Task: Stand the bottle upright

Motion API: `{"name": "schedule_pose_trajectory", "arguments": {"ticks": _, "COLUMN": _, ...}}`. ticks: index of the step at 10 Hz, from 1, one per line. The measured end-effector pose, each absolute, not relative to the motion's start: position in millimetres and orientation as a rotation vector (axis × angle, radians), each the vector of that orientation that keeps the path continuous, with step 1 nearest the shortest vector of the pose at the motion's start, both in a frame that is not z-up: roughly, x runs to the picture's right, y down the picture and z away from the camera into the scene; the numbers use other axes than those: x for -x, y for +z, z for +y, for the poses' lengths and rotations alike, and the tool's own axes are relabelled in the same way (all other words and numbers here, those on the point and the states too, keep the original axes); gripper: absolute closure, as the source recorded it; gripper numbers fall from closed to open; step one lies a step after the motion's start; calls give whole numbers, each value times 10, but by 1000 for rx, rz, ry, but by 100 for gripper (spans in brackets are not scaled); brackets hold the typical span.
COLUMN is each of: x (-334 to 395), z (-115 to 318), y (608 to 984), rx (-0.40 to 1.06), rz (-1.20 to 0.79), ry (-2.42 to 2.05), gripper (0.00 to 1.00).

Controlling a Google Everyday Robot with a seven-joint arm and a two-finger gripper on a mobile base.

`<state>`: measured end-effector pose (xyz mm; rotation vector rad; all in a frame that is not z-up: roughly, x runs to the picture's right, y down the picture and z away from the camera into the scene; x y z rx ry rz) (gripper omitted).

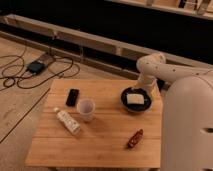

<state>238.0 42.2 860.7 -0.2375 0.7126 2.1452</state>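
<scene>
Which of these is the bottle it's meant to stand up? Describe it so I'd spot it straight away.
On the wooden table, look at the left half, beside the white cup. The bottle lies there on its side: slim, white, small-capped, narrower than the cup. The gripper is far off, behind the dark bowl.

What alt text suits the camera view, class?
A white bottle lies on its side on a wooden table, beside an upright cup. The robot arm is folded behind a bowl at the picture's right, its gripper in sight.
</scene>
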Motion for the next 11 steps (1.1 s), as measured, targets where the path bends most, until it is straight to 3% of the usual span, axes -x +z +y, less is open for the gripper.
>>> {"name": "schedule_pose_trajectory", "arguments": {"ticks": 5, "x": -2203, "z": 359, "y": 8522, "rx": 249, "rz": 677, "ry": 2086, "gripper": 20}}
{"name": "schedule_pose_trajectory", "arguments": {"ticks": 11, "x": -903, "z": 192, "y": 8096, "rx": 274, "rz": 525, "ry": 1709, "gripper": 20}}
